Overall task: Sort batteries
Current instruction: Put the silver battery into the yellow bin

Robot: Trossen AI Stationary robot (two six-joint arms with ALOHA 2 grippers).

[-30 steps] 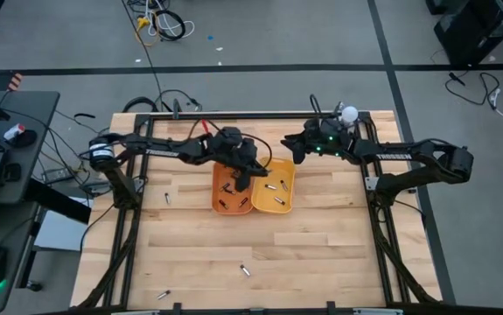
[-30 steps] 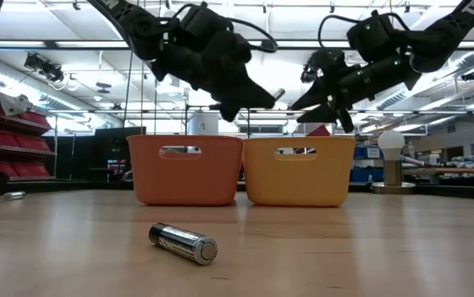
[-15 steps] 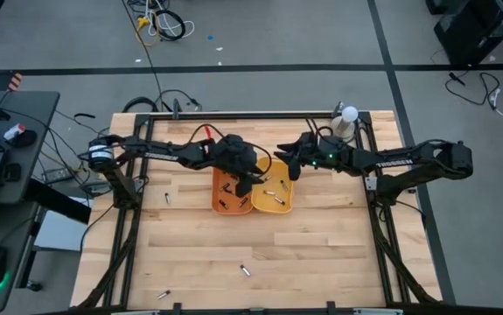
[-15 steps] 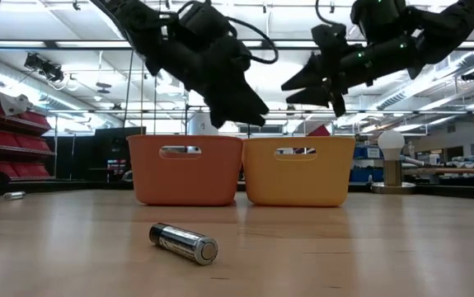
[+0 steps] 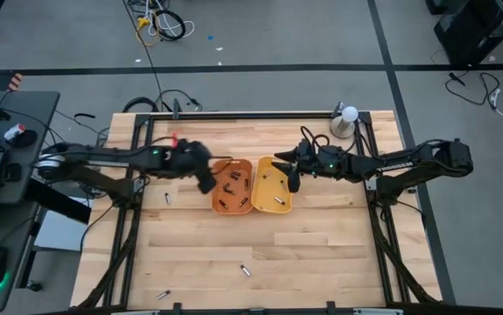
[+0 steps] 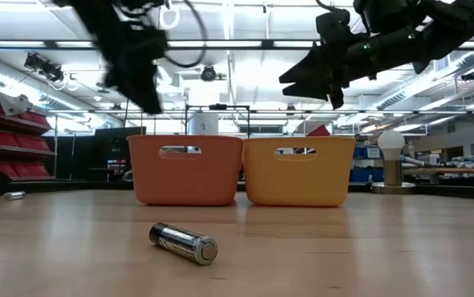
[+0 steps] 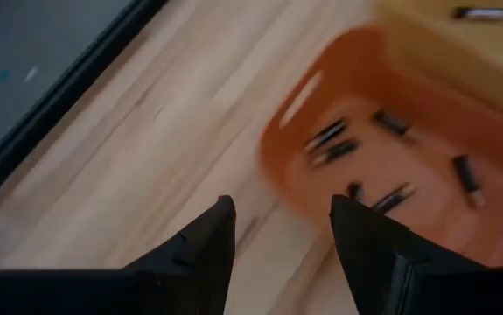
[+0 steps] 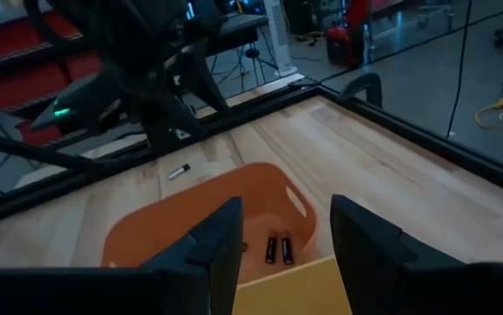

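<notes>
On the tabletop [image 5: 260, 241], the orange tray [image 5: 232, 185] and yellow tray [image 5: 274, 185] hold batteries [image 7: 338, 140], with the left end effector [image 5: 206, 181] beside the orange tray and the right end effector [image 5: 288, 171] above the yellow, both open and empty.

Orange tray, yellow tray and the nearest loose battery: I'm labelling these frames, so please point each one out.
Orange tray [image 6: 185, 170], low view, on its front wall.
Yellow tray [image 6: 299, 173], low view, on its front wall.
Battery [image 6: 183, 242], low view, on the middle of its silvery body, lying on the table in front of the trays.
</notes>
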